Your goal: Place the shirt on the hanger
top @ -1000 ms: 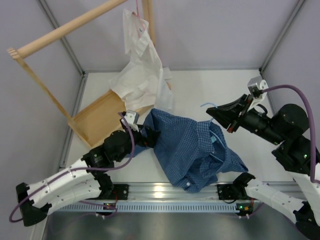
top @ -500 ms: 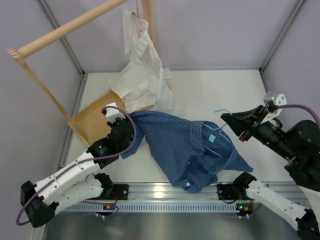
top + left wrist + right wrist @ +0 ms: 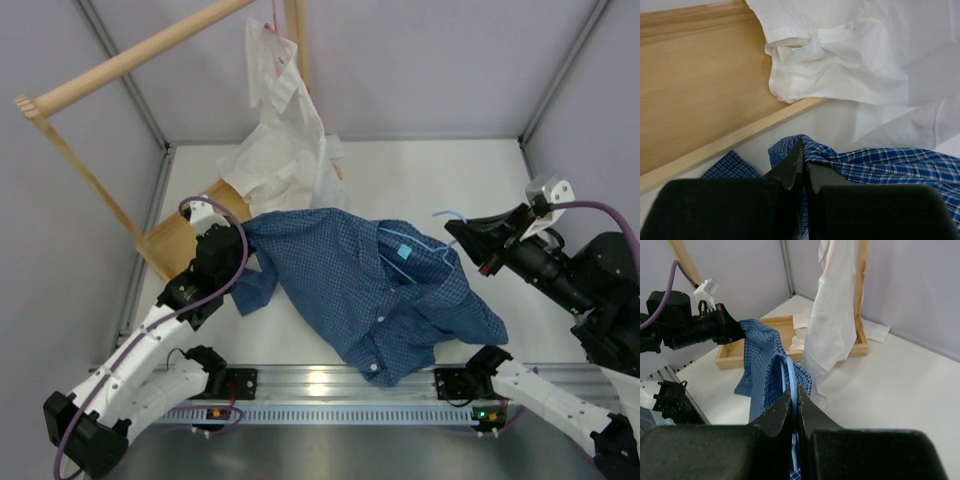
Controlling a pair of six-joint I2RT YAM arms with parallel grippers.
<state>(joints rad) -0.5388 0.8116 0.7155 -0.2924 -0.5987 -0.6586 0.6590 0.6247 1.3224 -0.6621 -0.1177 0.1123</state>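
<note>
Left jaws pinch shirt point(image 3: 370, 290) beside white shirt point(image 3: 280, 150); right jaws clamp hanger point(image 3: 790, 374).

No legible text, brand, number or sign appears in any view. The small light-blue neck label point(image 3: 403, 252) inside the collar of the shirt point(image 3: 340, 290) is too small to read.
</note>
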